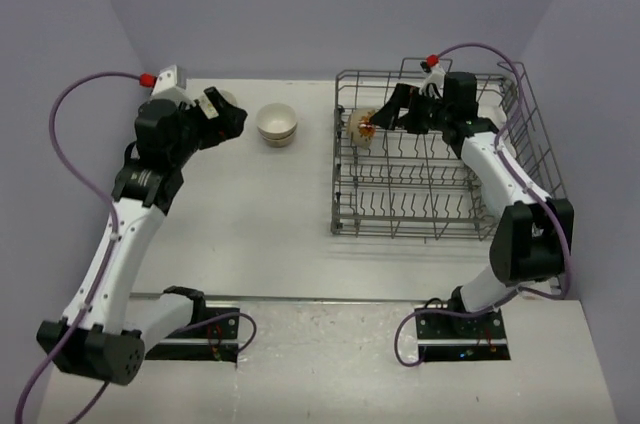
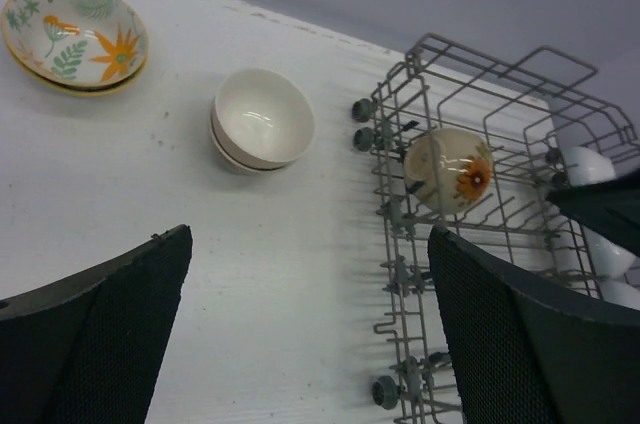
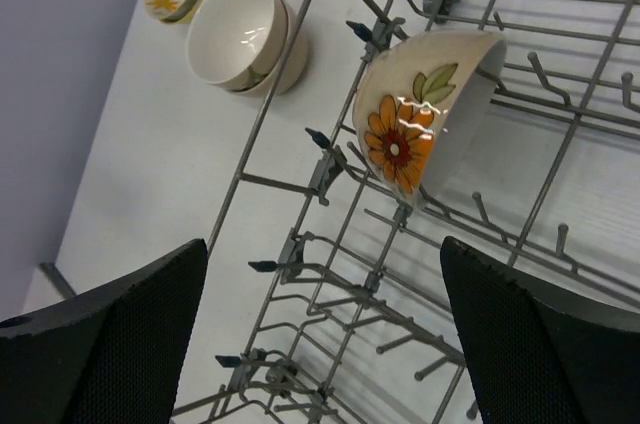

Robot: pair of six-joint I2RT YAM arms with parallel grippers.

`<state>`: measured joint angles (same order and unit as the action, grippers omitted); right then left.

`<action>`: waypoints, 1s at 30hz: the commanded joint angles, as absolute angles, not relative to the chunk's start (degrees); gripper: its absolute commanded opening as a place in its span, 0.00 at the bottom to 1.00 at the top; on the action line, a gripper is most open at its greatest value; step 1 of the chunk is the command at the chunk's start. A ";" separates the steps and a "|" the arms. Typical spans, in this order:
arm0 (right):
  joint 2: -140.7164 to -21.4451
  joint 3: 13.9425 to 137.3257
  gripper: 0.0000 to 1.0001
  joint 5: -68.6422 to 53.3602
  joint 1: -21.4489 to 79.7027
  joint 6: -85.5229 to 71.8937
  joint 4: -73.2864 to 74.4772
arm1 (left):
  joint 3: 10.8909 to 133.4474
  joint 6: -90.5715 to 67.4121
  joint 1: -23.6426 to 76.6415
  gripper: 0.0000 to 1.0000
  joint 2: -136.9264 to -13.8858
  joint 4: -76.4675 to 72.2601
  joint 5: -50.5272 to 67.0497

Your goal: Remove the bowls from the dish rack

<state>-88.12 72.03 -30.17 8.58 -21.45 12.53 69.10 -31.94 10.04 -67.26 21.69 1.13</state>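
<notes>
Nearest, both arms rise from the table (image 1: 270, 214) edge, the dish rack (image 1: 400, 229) standing ahead of the right one. Over the rack's far-left corner the right gripper (image 3: 325, 249) hangs, jaws wide apart, facing a cream bowl (image 3: 415, 119) with an orange flower propped on edge among the tines. Left of the rack, the left gripper (image 1: 228, 109) has its jaws apart above the table, with stacked white bowls (image 1: 277, 124) just beside the rack and floral bowls (image 2: 75, 36) farther left.

We find the rack (image 1: 338, 159) on the table's (image 1: 250, 214) right, a bowl (image 1: 361, 128) in its far-left corner, one bowl stack (image 1: 277, 125) left of it, another stack (image 2: 75, 36) farther left.
</notes>
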 commanded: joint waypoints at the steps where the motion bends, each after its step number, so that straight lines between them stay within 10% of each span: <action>1: -94.45 78.56 0.97 -41.47 5.29 -24.69 6.95 | 62.33 -28.75 10.63 1.00 -59.17 20.91 7.73; 30: -121.46 90.08 0.61 -63.45 3.25 -32.52 -2.11 | 45.70 -18.37 10.63 1.00 -43.77 22.24 9.32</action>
